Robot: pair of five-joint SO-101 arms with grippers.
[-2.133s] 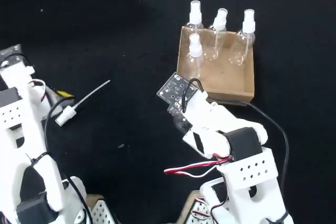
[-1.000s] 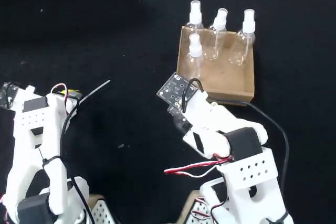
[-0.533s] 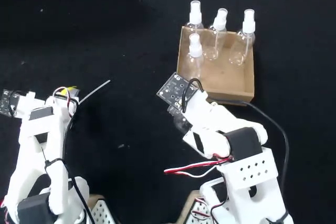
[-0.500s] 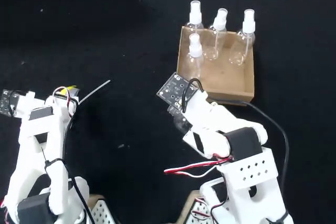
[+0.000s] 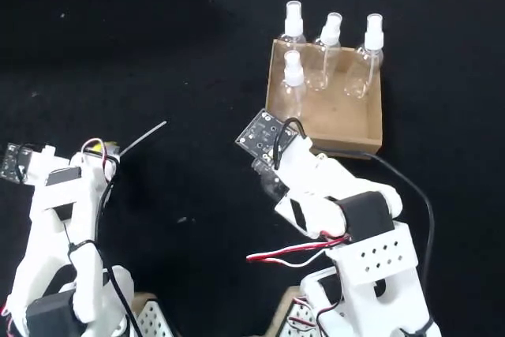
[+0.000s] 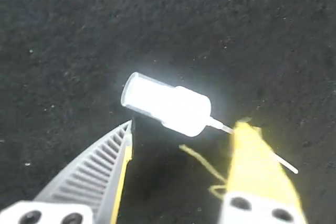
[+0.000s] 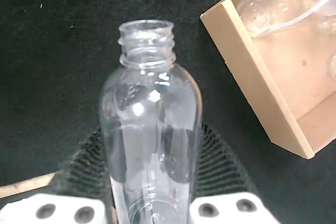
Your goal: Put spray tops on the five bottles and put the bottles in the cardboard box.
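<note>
1. Overhead, the cardboard box (image 5: 347,120) sat right of centre in the upper half of the frame. Four bottles (image 5: 324,57) stood upright in it, each fitted with a white sprayer head (image 5: 374,21).
2. The right gripper (image 7: 155,174), just below the box's lower left corner in the high view, was clamped on the fifth bottle (image 7: 152,108). That bottle's threaded neck was uncapped.
3. The left gripper (image 6: 184,132), at the left of the high view at mid-height, had its jaws spread wide. They straddled the loose spray top (image 6: 168,104), which lay on its side on the black table (image 5: 158,53). Contact between fingers and top could not be confirmed.
4. The top's thin dip tube (image 5: 146,135) projected past the left arm toward frame centre.
</note>
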